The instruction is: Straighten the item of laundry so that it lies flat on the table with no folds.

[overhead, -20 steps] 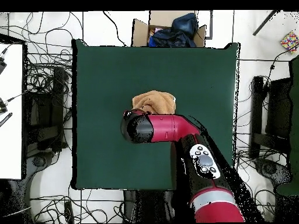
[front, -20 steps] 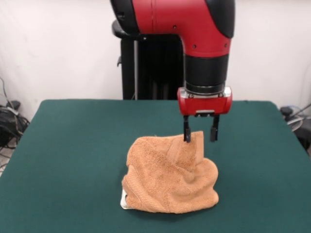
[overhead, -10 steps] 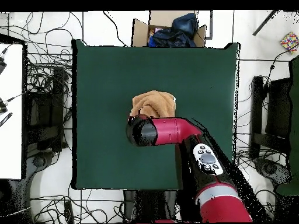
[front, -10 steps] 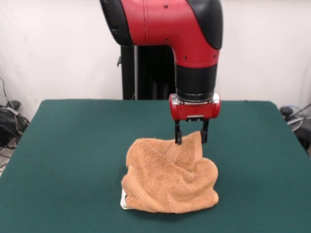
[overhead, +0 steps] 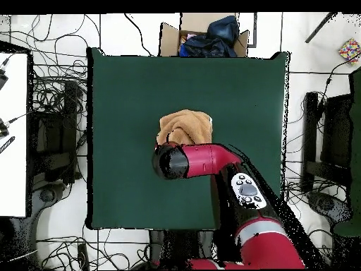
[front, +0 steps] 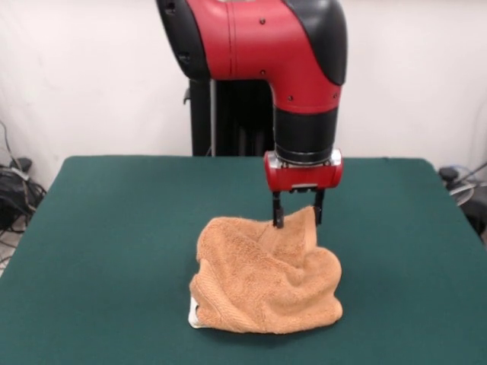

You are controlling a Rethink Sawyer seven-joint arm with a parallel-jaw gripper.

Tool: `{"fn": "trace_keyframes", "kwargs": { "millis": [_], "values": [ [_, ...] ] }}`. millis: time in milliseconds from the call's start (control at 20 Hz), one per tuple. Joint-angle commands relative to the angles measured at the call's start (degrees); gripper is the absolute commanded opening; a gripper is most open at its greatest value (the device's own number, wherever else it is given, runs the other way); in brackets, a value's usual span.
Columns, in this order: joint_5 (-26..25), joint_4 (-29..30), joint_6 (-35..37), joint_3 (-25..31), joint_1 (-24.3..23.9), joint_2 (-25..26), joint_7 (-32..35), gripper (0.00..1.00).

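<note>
Near mid-table [front: 114, 228], front view, my gripper [front: 297, 216] straddles the crumpled towel's [front: 266, 277] raised peak, fingers apart; white tag at its lower-left edge. Overhead, my arm [overhead: 201, 159] hides the gripper; only towel [overhead: 187, 125] beyond it shows.

- Sawyer arm [front: 259, 38]: glossy red shell with black panels and small dark screws.
- Black cylindrical wrist [front: 306, 137] above a red gripper housing.
- Gripper [front: 297, 216]: two thin black fingers.
- Grey button pad [overhead: 247, 193] on the arm's top.
</note>
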Motion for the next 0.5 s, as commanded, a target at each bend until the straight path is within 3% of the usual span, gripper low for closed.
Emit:
{"fn": "trace_keyframes", "kwargs": {
  "millis": [50,500],
  "values": [
    [-3.0,-2.1,-2.2,2.0,1.1,3.2,1.9,1.00],
    [-2.0,-0.5,-0.8,2.8,0.9,0.9,1.9,1.00]
  ]
}}
